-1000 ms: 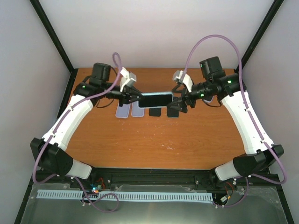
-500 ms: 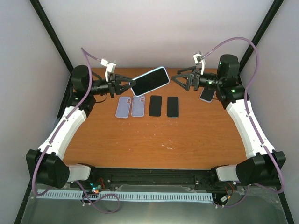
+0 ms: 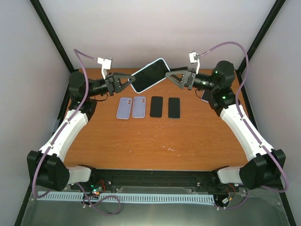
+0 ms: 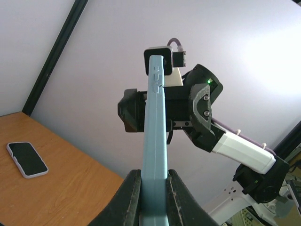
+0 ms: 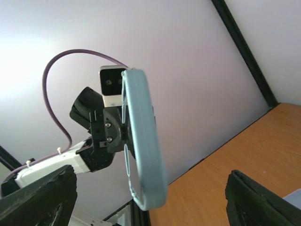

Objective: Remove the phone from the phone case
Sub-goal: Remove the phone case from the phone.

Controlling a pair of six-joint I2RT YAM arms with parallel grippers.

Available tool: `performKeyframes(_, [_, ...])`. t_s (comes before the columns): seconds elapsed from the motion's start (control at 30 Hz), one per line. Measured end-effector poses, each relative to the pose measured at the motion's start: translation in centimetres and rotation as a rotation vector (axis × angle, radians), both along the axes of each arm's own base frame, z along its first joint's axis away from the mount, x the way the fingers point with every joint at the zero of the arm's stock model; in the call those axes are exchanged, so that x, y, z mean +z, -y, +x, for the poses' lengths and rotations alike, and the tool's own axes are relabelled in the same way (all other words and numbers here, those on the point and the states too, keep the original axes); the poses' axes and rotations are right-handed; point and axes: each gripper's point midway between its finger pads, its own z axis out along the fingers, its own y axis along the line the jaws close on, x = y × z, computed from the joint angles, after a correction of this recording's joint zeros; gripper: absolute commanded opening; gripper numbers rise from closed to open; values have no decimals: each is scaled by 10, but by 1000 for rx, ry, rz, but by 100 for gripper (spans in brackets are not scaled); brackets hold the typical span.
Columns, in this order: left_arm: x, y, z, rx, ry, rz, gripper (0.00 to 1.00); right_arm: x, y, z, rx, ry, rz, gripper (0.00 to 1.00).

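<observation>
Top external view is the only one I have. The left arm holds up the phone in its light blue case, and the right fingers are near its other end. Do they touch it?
Observer: No. In the right wrist view the right fingers stand wide apart, and the cased phone shows between them, touching neither.
Operator: How is the left grip?
Observer: The left wrist view shows the left fingers pinching its near end, one on each face, with the phone seen edge-on.
Operator: What lies under my right arm?
Observer: Likely this: a phone in a pale case, flat and screen up on the table.
</observation>
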Motion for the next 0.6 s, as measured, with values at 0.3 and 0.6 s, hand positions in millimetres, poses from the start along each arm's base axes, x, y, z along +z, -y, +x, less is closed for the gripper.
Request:
performKeyframes(0.3, [5, -2, 2, 12, -23, -36, 1, 8, -14, -12, 47, 8, 27, 55])
performKeyframes(0.6, [-5, -2, 4, 15, -72, -55, 1, 2, -20, -3, 41, -30, 32, 23])
